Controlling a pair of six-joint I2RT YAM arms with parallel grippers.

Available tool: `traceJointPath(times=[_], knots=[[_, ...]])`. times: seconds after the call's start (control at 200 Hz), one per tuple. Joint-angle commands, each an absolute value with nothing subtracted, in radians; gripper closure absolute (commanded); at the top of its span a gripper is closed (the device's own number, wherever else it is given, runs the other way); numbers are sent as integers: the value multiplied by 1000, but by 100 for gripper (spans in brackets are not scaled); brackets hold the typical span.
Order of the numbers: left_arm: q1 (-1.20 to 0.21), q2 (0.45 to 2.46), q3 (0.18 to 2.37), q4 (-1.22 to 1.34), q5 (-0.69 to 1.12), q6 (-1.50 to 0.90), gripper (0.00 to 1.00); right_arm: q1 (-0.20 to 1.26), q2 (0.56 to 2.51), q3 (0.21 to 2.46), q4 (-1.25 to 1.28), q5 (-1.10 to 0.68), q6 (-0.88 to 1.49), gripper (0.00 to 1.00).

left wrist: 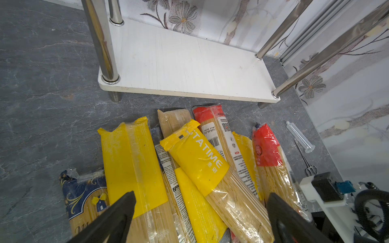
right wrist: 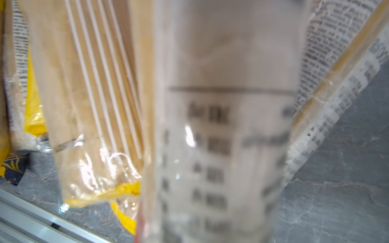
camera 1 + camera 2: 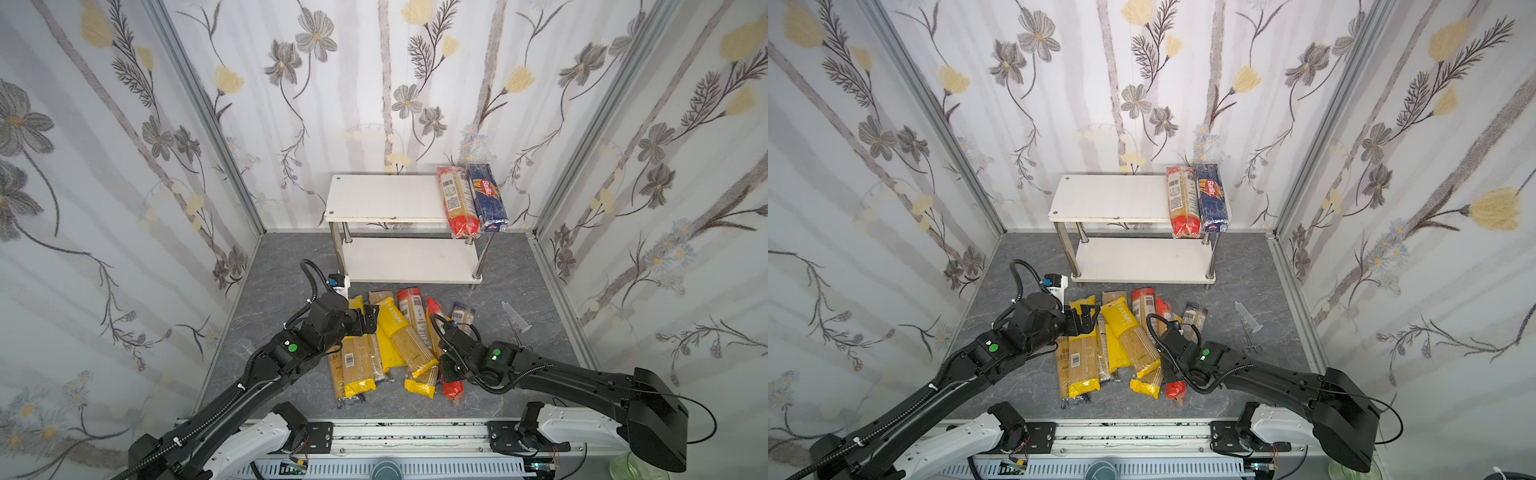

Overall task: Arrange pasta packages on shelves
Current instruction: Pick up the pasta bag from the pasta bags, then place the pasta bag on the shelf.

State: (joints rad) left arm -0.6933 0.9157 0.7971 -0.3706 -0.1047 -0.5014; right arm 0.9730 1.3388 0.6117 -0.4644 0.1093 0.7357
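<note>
Bright, even, diffuse light from overhead in both top views; only soft, faint shadows beneath the shelves (image 3: 407, 259); walls bowed at the edges by wide-angle distortion; sharp in the left wrist view, with glints along the metal legs (image 1: 100, 42); badly out of focus in the right wrist view, nearest pasta package (image 2: 227, 126) smeared, small white glare spots.

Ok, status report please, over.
Left gripper open over pasta pile. Right gripper at red-ended pack, grip unclear. Barilla pack on top shelf. Syringe lies aside.
</note>
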Motion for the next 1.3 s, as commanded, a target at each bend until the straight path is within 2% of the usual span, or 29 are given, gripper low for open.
traceJointPath(times=[0.0,0.155,0.26,0.355,0.41,0.475,0.699,0.924,1.174,1.294], knots=[[-692,928,816,-362,-116,-504,0,957,1342,578,-321,117,735,48],[-692,932,830,-363,-118,-505,0,950,1327,552,-316,116,731,47],[-692,936,837,-364,-117,-507,0,946,1284,554,-355,127,731,62],[-694,944,850,-364,-117,-508,0,946,1210,574,-430,152,728,72],[-692,951,858,-364,-120,-504,0,947,1160,585,-468,166,720,73],[-692,959,869,-362,-121,-501,0,945,1104,605,-522,187,717,81],[-692,962,890,-363,-115,-494,0,943,960,744,-663,233,691,82],[-692,942,893,-364,-121,-485,0,949,1026,1186,-786,312,571,82],[-692,938,900,-364,-109,-483,0,948,1262,1617,-802,326,416,79],[-691,949,906,-364,-110,-476,0,914,1423,1892,-835,355,326,77]])
